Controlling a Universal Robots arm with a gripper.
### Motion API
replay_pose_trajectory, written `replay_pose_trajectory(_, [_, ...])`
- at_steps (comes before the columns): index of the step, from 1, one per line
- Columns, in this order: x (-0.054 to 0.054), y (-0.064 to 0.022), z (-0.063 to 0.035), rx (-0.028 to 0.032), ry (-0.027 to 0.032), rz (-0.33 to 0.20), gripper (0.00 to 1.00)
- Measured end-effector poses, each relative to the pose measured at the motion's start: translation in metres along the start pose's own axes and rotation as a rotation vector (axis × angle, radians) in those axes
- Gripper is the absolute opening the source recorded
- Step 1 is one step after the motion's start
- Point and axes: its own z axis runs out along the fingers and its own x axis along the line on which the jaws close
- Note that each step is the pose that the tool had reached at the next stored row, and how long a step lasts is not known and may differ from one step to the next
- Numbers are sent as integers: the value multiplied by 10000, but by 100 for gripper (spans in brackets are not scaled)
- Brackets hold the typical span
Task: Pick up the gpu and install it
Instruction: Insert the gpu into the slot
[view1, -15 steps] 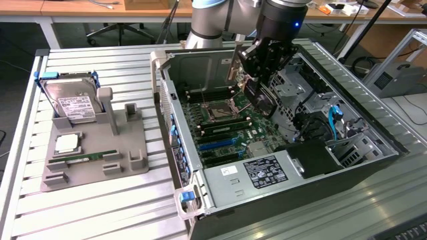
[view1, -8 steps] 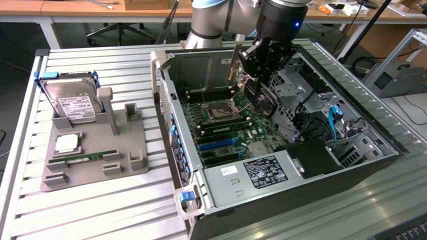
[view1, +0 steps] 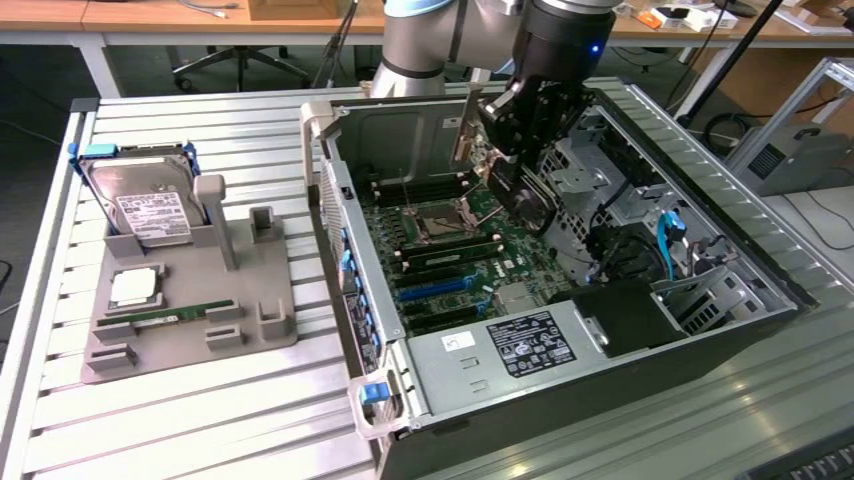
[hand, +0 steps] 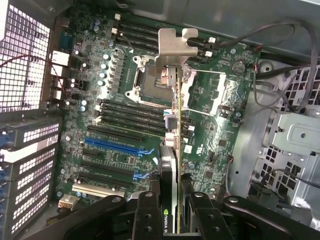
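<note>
Slatted metal surface (view1: 200, 420) carries an open computer case (view1: 601, 425); over its motherboard (hand: 115, 100) the fingers (hand: 145, 212) pinch the gpu (hand: 171, 150), held on edge.

Arm (view1: 416, 45) at top centre of the exterior frame: silver-grey round tube links, pale blue-grey joint band at the top edge. Wrist housing (view1: 567, 40) just right of it: glossy black cylinder, small blue light (view1: 593, 46) lit on its side. Gripper (hand: 172, 205) matte black, angular linkage bars, hinge pins, round screw holes along the fingers (hand: 145, 217), outer links (hand: 255, 215) broad, flat, rounded ends
</note>
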Motion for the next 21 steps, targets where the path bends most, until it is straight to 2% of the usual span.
replay_pose_trajectory(21, [0,0,1,-6,-43,-654,27])
